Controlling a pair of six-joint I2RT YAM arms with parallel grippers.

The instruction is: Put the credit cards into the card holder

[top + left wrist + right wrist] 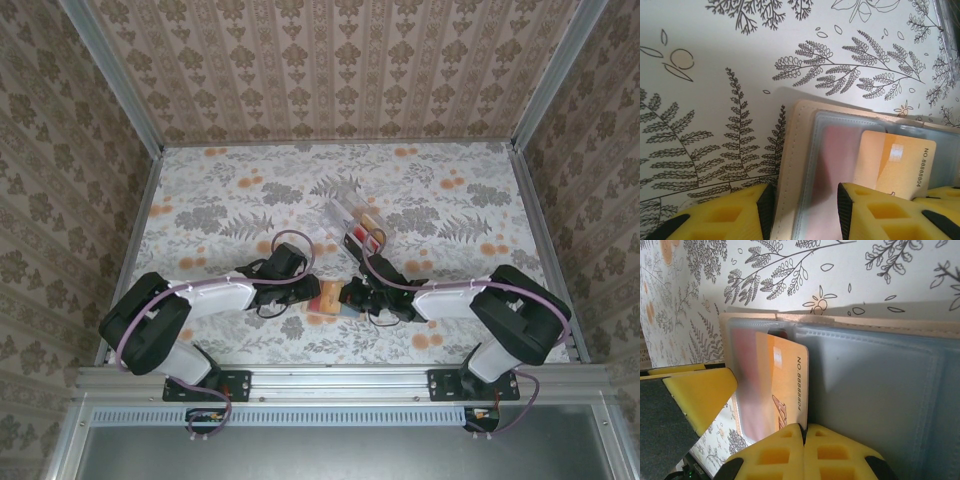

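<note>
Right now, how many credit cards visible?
About 5: orange card, pinched by the right gripper, partly inside a clear sleeve of the card holder; red card behind that sleeve; the rest in the clear box. More may be hidden.

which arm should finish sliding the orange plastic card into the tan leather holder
Right: the right gripper is shut on the orange-tan plastic card, partly inside the tan leather-like card holder's clear sleeve; the left gripper sits open over its edge.

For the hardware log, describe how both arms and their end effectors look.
Left arm and right arm: white links between bulky black joints, each with a thin purple cable running along it. Left end effector and right end effector: yellow finger pads with square recesses and black edging.
</note>
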